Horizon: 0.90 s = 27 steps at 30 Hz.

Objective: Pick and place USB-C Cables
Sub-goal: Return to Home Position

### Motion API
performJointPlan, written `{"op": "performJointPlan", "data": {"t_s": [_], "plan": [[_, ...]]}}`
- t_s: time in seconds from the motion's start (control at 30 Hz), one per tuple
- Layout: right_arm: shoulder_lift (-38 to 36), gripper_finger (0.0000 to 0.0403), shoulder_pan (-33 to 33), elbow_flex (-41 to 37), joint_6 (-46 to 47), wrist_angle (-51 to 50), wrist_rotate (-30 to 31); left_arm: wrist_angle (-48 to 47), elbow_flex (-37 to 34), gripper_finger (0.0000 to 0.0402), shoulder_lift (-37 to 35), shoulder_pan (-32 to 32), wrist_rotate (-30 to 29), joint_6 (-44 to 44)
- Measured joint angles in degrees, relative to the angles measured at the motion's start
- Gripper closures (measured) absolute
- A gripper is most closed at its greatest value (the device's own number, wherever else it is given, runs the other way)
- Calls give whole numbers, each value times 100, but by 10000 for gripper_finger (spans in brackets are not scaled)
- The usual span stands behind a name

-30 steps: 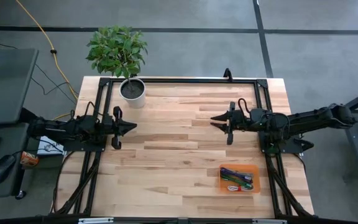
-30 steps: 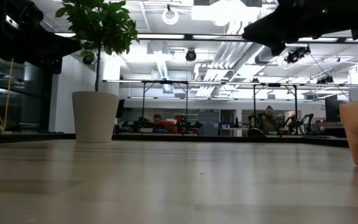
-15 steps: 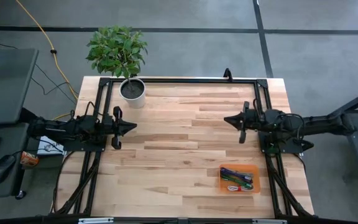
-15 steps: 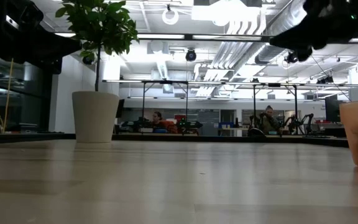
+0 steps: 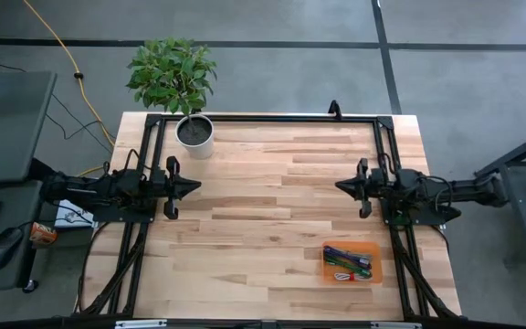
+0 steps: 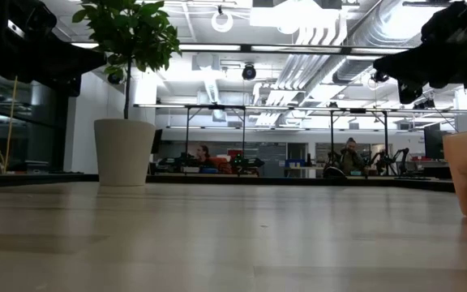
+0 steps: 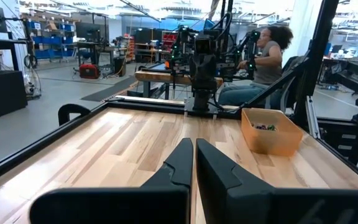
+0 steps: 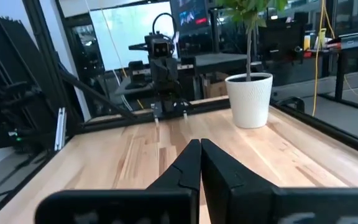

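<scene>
The USB-C cables (image 5: pixel 347 260) lie bundled in an orange tray (image 5: pixel 373 274) near the table's near right corner; green and dark blue ones show. The left wrist view shows the tray (image 7: pixel 272 138) with the cables (image 7: pixel 265 127) inside. My left gripper (image 5: pixel 196 185) hovers level at the table's left side, shut and with nothing in it (image 7: pixel 194 148). My right gripper (image 5: pixel 340 186) hovers level at the right side, facing it, also shut with nothing in it (image 8: pixel 200 145). Both are well clear of the tray.
A potted plant in a white pot (image 5: pixel 194 132) stands at the far left corner. Black frame rails (image 5: pixel 263 118) run along the table's far, left and right sides. Bare wood (image 5: pixel 263 201) lies between the two grippers. A person (image 7: pixel 266 53) sits beyond the table.
My right gripper has drawn back toward the table's right edge, sinking a little, and its fingers have shut on nothing. The cables and the tray have stayed where they were.
</scene>
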Motion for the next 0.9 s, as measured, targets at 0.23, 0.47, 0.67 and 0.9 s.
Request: {"op": "performJointPlan", "data": {"t_s": [0.23,0.47,0.67,0.9], "plan": [[-410,403,-165,-51,-261,-50,148,0,0,401,0,0,-2,-2],[-656,403,-440,-51,-118,-977,-278,0,0,401,0,0,-2,-2],[-561,403,-444,-53,-417,-1058,-298,9,0,401,0,0,-7,-2],[-564,403,-442,-53,-605,-1054,-260,2,0,401,0,0,-7,-2]]}}
